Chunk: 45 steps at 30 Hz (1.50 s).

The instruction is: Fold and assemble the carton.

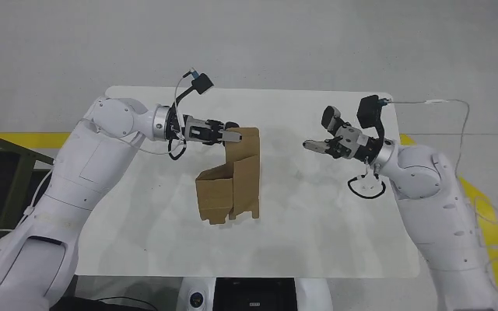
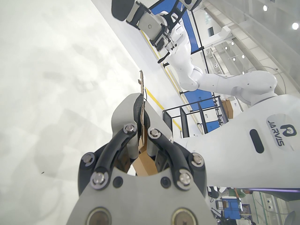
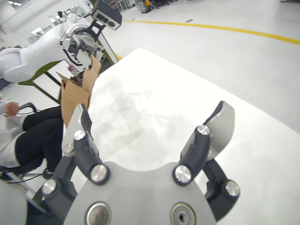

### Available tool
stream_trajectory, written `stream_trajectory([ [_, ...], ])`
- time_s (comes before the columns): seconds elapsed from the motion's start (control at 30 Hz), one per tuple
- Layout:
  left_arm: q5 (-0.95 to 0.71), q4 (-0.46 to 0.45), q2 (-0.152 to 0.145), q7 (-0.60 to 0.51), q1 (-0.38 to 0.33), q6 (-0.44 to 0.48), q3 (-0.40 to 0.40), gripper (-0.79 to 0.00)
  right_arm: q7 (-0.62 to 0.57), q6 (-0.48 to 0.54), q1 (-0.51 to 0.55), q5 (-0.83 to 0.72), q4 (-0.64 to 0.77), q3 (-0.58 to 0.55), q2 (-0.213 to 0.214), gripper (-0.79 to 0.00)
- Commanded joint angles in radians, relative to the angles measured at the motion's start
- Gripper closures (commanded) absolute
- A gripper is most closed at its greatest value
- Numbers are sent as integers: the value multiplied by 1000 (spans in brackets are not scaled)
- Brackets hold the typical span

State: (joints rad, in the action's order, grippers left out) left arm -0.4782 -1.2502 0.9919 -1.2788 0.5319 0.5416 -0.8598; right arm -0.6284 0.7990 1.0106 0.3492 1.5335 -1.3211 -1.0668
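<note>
At table [image 1: 327,233] centre: carton [image 1: 233,183], partly erected, panels upright, flaps loose; interior not discernible. At carton's 12 o'clock, left gripper [image 1: 233,135] clamped onto top flap edge; its fingers hide most of carton in left wrist view. At carton's 2 o'clock, well apart, right gripper [image 1: 319,132] spread wide, empty.

Carton [image 1: 233,183]: brown corrugated cardboard, matt, raw fluted edge (seen end-on in left wrist view). Table [image 1: 311,241]: white, smooth, slight sheen, faint smudges. Left gripper [image 2: 140,104], right gripper [image 3: 151,104]: matt grey fingers [image 3: 225,122], ribbed black pads [image 3: 86,118], semi-gloss black links [image 3: 199,141], polished metal pins [image 3: 98,173].
</note>
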Motion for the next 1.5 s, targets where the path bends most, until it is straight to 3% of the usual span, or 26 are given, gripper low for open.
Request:
stream_trajectory([
  [0.0, 2, 5, 4, 9, -11, 9, 18, 0, -78, -4, -22, -90, -16, 32, 1, -785],
  [0.17, -32, 22, 13, 32, -42, 32, 62, 0, -218, -10, -74, -310, -46, 106, -1, -785],
  [0.47, -140, 74, 30, 52, -80, 52, 126, 0, -379, 9, -146, -446, -92, 229, -9, -785],
  [0.83, -158, 92, 50, 85, -122, 85, 211, 0, -402, -9, -212, -518, -139, 337, -16, -785],
  [0.87, -159, 95, 51, 87, -125, 87, 216, 0, -401, -8, -215, -524, -140, 342, -16, -727],
  [0.9, -160, 95, 51, 89, -128, 89, 220, 0, -400, -7, -218, -527, -141, 347, -16, -520],
  [0.93, -160, 97, 52, 91, -131, 91, 224, 0, -399, -7, -221, -529, -141, 352, -16, -385],
  [1.03, -168, 107, 52, 96, -136, 96, 235, 0, -398, -5, -227, -530, -144, 366, -14, -249],
  [1.17, -179, 116, 52, 99, -143, 99, 248, 0, -395, -3, -237, -530, -147, 386, -11, -129],
  [1.47, -191, 125, 50, 107, -153, 107, 270, 0, -385, 8, -263, -537, -165, 425, -9, -52],
])
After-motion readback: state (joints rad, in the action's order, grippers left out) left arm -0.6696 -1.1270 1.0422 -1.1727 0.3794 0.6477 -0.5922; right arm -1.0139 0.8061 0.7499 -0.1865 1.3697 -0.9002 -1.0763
